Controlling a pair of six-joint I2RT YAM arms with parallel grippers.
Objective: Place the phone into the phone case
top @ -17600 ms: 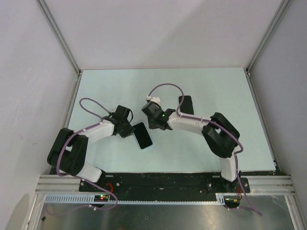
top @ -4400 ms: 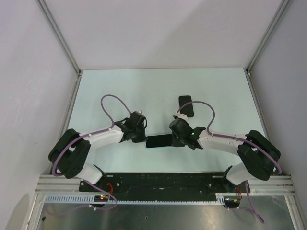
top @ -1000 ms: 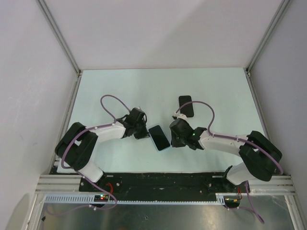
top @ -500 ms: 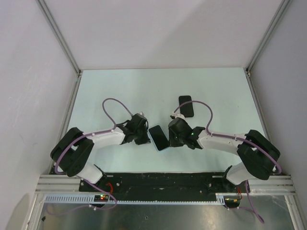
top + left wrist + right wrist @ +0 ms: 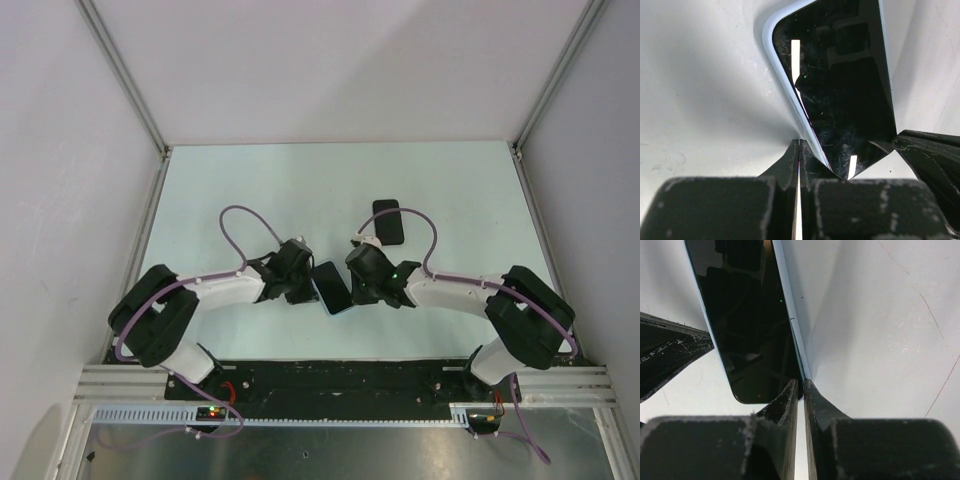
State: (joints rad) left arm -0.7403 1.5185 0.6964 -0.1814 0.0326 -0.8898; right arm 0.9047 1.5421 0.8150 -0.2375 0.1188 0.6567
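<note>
Table (image 5: 230,180): pale surface between light walls, with both arms reaching in over its near middle.
Left arm (image 5: 215,290): white and black, bent low, with its wrist pointing right towards the middle of the table.
Right arm (image 5: 450,290): white and black, bent low, with its wrist pointing left so that it faces the left arm.
Left gripper (image 5: 799,150): its jaws are pressed together with only a hairline seam between them. The closed tip is at the case's left long edge, near one corner, and nothing shows between the jaws.
Right gripper (image 5: 801,387): its jaws are drawn in to a thin slit. The tip meets the case's opposite long edge close to a corner, and the rim runs right up to the slit. Whether the rim is nipped in the slit cannot be told.
Phone case (image 5: 768,36): a pale-blue rim lying slantwise on the table directly between the two gripper tips, one tip at each long side.
Phone (image 5: 850,85): a glossy dark slab showing inside the pale-blue rim. Whether it is fully seated cannot be told.
Black slab (image 5: 388,221): it lies flat farther back on the table, behind the right gripper and apart from the case.
</note>
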